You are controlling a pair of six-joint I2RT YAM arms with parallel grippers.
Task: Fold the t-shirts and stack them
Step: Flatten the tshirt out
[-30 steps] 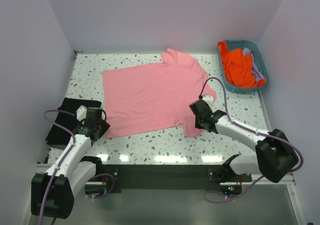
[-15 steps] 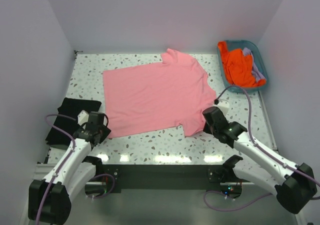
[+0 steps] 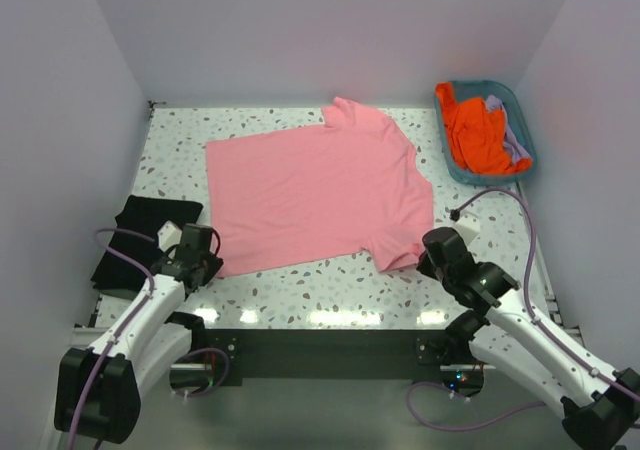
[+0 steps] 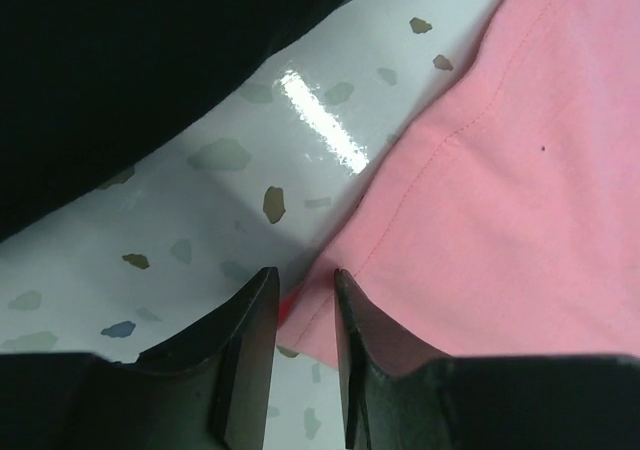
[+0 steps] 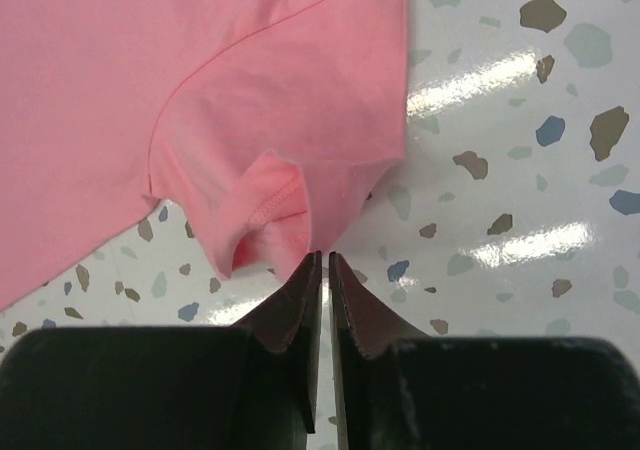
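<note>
At the near edge of the table point(image 3: 330, 290), both arms had shifted within the last second. The right arm had swung out from over the salmon-pink t-shirt point(image 3: 310, 190) toward 4 o'clock, and its claw, the right gripper point(image 5: 322, 262), was now closed at the hem of the near sleeve point(image 5: 270, 200). The cloth puckered at its tips, so it looked to be nipping that hem. The shirt's 3 o'clock edge lay straighter than a second before. The left gripper point(image 4: 302, 290) had crept toward the shirt's 7 o'clock corner while its jaws narrowed. A slim gap still showed between them, with the pink corner reaching into it, so that claw was not yet clamped on anything.

The pink shirt itself lay spread flat across the middle of the table, its body running from 9 to 3 o'clock. With one near point held and the other about to be, my reading was that a first fold away toward 12 o'clock was being set up and had not begun.

A black t-shirt point(image 3: 135, 235) lay at 8 o'clock, just beside the left claw and close enough to be snagged by a careless lift. The teal basket point(image 3: 478, 83) at 2 o'clock held the orange t-shirt point(image 3: 475, 135) and the lavender t-shirt point(image 3: 494, 102), both well apart from the work and waiting their turn
</note>
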